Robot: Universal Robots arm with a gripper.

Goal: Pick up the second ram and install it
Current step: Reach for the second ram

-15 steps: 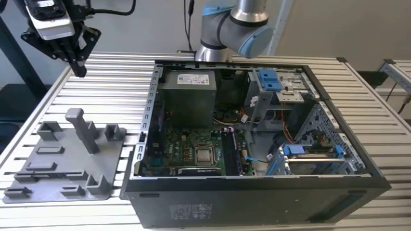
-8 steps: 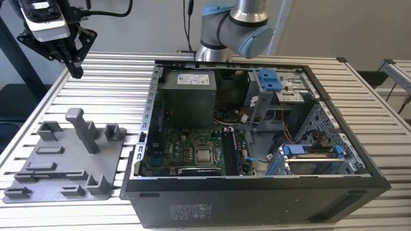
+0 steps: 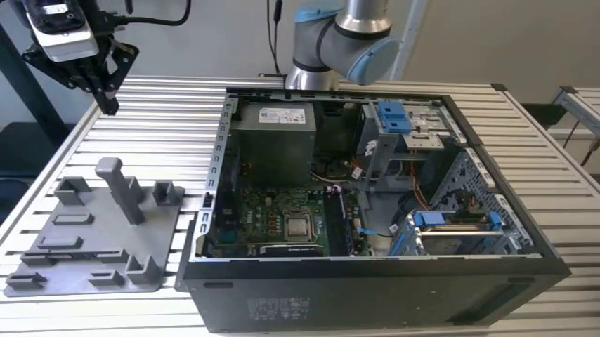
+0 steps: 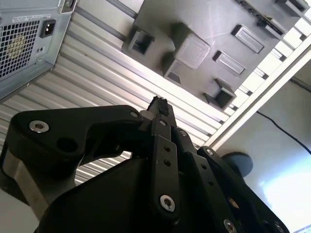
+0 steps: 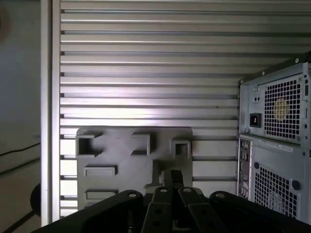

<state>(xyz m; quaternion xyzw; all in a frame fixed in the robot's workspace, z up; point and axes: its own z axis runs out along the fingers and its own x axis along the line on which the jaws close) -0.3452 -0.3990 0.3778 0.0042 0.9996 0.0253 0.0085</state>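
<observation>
The gripper (image 3: 108, 104) hangs at ten o'clock in the exterior view, its fingers (image 4: 163, 145) pressed together and pointing toward six, with the arm's grey joint (image 3: 349, 49) at twelve.

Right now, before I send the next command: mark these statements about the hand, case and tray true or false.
1. The hand hangs over the table, outside the case. True.
2. The hand grips a ram stick. False: it is shut, with no stick in it.
3. The case lies open, with its board showing. True.
4. The tray sits on the exterior view's right of the case. False: it sits on the exterior view's left of the case.
</observation>
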